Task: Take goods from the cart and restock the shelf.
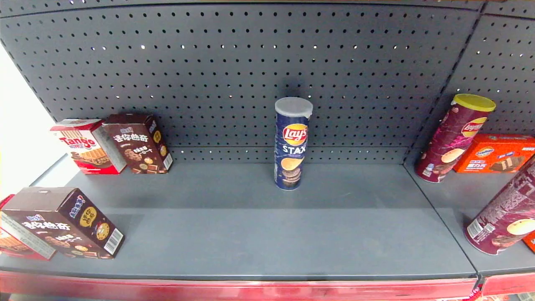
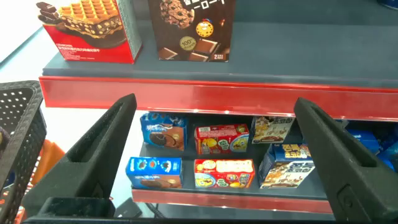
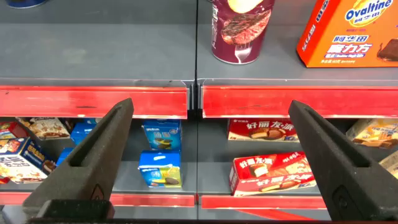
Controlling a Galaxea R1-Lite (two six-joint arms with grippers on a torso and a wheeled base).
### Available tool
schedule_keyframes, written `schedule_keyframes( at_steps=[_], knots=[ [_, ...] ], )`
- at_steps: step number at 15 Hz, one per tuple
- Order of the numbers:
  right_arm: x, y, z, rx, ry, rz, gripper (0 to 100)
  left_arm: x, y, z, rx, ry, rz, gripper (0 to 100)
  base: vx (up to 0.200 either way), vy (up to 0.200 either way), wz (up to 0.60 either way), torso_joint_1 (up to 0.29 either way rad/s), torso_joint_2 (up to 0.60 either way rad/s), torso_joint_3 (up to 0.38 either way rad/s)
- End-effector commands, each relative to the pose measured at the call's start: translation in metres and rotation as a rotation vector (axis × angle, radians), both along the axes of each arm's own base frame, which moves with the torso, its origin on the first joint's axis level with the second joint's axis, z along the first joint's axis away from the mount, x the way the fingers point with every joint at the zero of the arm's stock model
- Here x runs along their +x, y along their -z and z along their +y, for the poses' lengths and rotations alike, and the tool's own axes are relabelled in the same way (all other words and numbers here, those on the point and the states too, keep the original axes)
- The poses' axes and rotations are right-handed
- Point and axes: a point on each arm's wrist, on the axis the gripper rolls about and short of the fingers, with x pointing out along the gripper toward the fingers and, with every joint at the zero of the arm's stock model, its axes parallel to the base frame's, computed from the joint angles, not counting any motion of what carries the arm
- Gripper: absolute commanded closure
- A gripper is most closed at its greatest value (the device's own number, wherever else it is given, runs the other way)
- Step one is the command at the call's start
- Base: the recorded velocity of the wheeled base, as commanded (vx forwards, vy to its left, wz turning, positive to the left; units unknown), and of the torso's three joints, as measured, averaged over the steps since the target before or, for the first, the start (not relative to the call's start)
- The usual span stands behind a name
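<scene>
A blue chips can (image 1: 292, 144) with a grey lid stands upright at the middle back of the grey shelf (image 1: 267, 234). My left gripper (image 2: 214, 102) is open and holds nothing, in front of the shelf's red front rail (image 2: 217, 96). The black mesh wall of the cart basket (image 2: 18, 124) is beside it. My right gripper (image 3: 211, 104) is also open and holds nothing, below the red rail (image 3: 298, 101) of the shelf, under a maroon can (image 3: 241, 28).
Brown cookie boxes (image 1: 140, 144) (image 1: 62, 221) and a red wafer box (image 1: 85, 146) stand on the shelf's left. Maroon cans (image 1: 455, 138) (image 1: 508, 213) and an orange box (image 1: 497, 154) occupy the right section. Lower shelves hold small snack boxes (image 2: 222, 138) (image 3: 160, 168).
</scene>
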Motion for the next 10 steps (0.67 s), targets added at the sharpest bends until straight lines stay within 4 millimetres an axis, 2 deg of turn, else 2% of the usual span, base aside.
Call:
schedule_keyframes(
  at_steps=[1, 10],
  knots=[
    [-0.0001, -0.0003, 0.0000, 0.002, 0.000, 0.000, 0, 0.0001, 0.0000, 0.0000, 0.000, -0.001, 0.001, 0, 0.000, 0.000, 0.00, 0.000, 0.00, 0.000],
    [-0.0001, -0.0004, -0.0001, 0.002, 0.003, -0.001, 0, 0.0001, 0.0000, 0.0000, -0.002, -0.002, 0.001, 0, 0.000, 0.000, 0.60, 0.007, 0.00, 0.002]
  ],
)
